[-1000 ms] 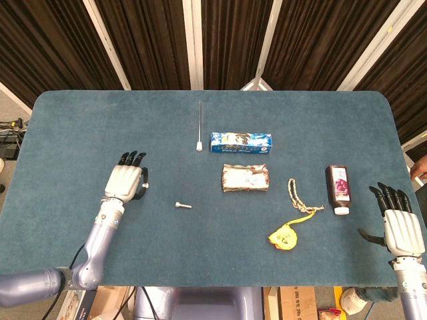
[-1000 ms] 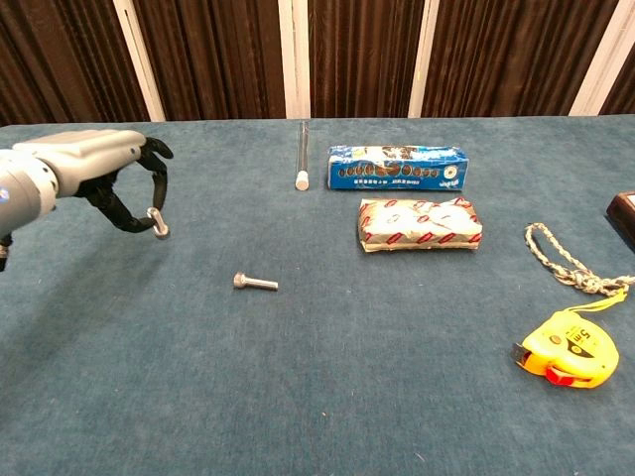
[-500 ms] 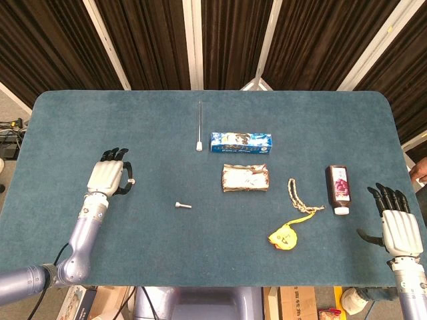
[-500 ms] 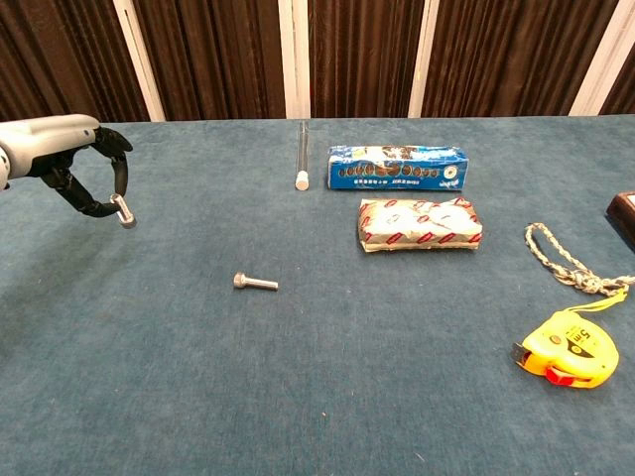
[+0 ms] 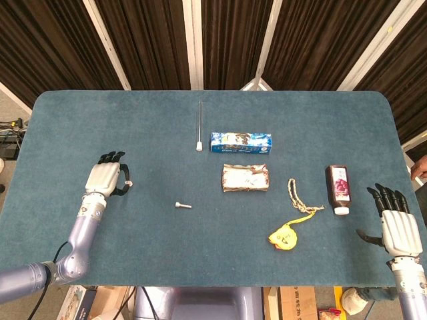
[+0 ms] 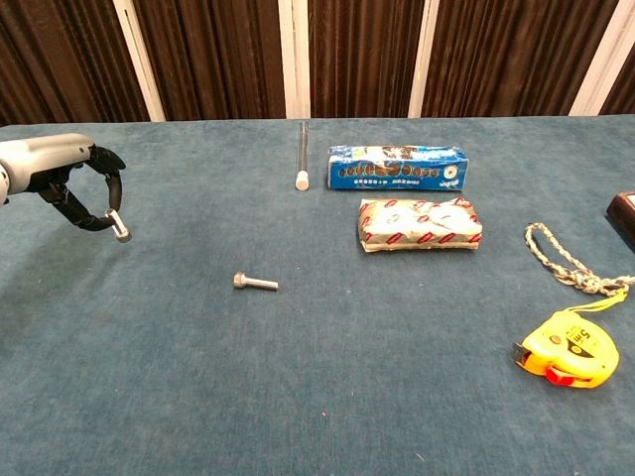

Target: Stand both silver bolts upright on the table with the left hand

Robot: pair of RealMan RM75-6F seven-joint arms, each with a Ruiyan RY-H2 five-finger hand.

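**One bolt in the left hand, one lying flat on the counter**

The left hand [image 6: 60, 169] sits toward 9 o'clock on the blue counter [image 5: 100, 120], its fingers [image 6: 111, 188] curled round and pinching a silver bolt [image 6: 120, 232] at their tips; the chest view shows this held bolt tilted, its lower end close to the cloth, though contact cannot be told. The second silver bolt [image 6: 255, 283] lies on its side near the counter's middle-left, well apart from the hand, toward its 3 o'clock in the head view.

The right hand [image 5: 400, 223] rests at the counter's far 4 o'clock edge, fingers spread and holding nothing.

Toward 12 o'clock lies a thin glass tube [image 5: 199, 127], pointing front to back, with a blue box [image 5: 241, 142] just beside it to the right. A red-and-white packet [image 5: 245, 178] lies directly below the box. Further toward 3 o'clock are a braided cord [image 5: 297, 195], a yellow tape measure [image 5: 283, 236] at its lower end, and a dark bottle [image 5: 338, 189] lying flat.
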